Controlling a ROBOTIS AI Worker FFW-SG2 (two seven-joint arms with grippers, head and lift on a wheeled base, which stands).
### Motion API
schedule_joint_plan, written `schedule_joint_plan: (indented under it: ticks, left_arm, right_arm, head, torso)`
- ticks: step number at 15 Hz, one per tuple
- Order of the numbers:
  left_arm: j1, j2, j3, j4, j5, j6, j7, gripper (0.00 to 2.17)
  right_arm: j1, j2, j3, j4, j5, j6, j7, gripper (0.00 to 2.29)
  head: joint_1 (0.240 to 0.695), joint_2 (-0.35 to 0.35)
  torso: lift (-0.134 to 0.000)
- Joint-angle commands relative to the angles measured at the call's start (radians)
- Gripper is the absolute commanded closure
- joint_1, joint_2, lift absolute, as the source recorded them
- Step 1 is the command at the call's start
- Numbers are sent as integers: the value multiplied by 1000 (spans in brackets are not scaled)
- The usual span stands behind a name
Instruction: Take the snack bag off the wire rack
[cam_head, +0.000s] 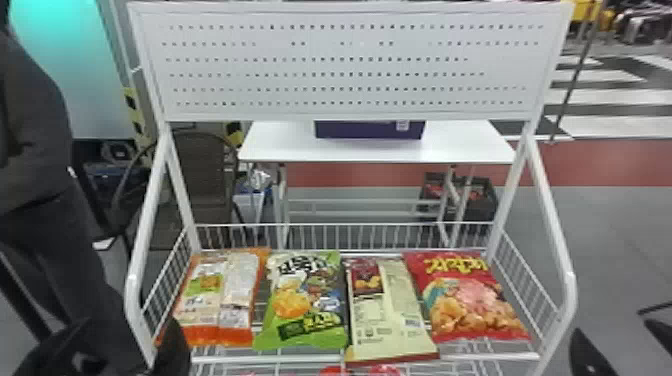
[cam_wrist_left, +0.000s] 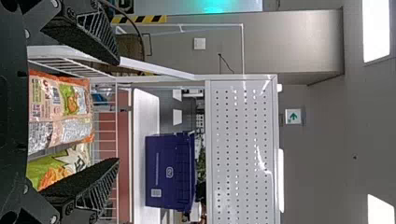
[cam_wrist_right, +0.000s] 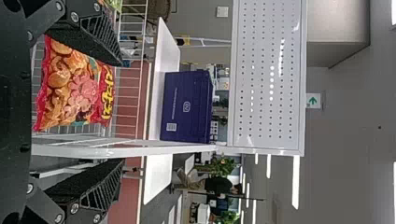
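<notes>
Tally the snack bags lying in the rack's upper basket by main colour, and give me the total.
Orange bag: 1
Green bag: 1
Cream bag with dark red: 1
Red bag: 1
Total: 4

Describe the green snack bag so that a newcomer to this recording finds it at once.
Find the white perforated panel, then the white wire rack below it. In the rack's row of bags, the green snack bag lies second from the robot's left. Its green edges set it apart from the orange-edged bag and the cream-and-maroon bag beside it.
</notes>
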Motion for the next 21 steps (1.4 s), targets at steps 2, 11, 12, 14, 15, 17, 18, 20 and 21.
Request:
schedule_joint_plan:
  ticks: [2, 11, 12, 14, 15, 17, 18, 20, 21]
  left_arm:
    - [-9, 0, -2, 6, -1, 6, 0, 164]
    - [-15, 3, -4, 6, -6, 15, 0, 164]
    - [-15, 1, -7, 6, -6, 18, -2, 164]
    - [-17, 3, -7, 6, -8, 28, -2, 164]
    - [-20, 4, -7, 7, -6, 37, -2, 164]
    - [-29, 7, -7, 7, -6, 46, -2, 164]
    - [-38, 11, -7, 9, -6, 61, -2, 164]
    - [-60, 18, -7, 20, 0, 95, -2, 164]
    - [-63, 21, -7, 23, 3, 98, -2, 164]
  right_arm:
    - [-1, 0, 1, 2, 0, 3, -1, 178]
    - [-76, -6, 50, 51, -3, 49, -2, 178]
    - [-118, -11, 76, 69, 1, 71, -5, 178]
    - [-220, -18, 148, 131, 32, 141, -22, 178]
    - [-283, -20, 185, 174, 37, 181, -25, 178]
    - [-423, -9, 255, 280, 41, 221, -38, 178]
    - [-489, -6, 300, 330, 43, 239, -41, 178]
    - [-604, 12, 381, 428, 56, 276, -48, 188]
    - [-644, 29, 398, 467, 64, 279, -48, 188]
  head:
    - [499, 0]
    - [499, 0]
    - [499, 0]
    - [499, 0]
    - [499, 0]
    - [499, 0]
    - [499, 0]
    - [499, 0]
    - [499, 0]
  torso:
    - [0]
    - [0]
    - [0]
    - [0]
    - [0]
    - [0]
    - [0]
    - [0]
    - [0]
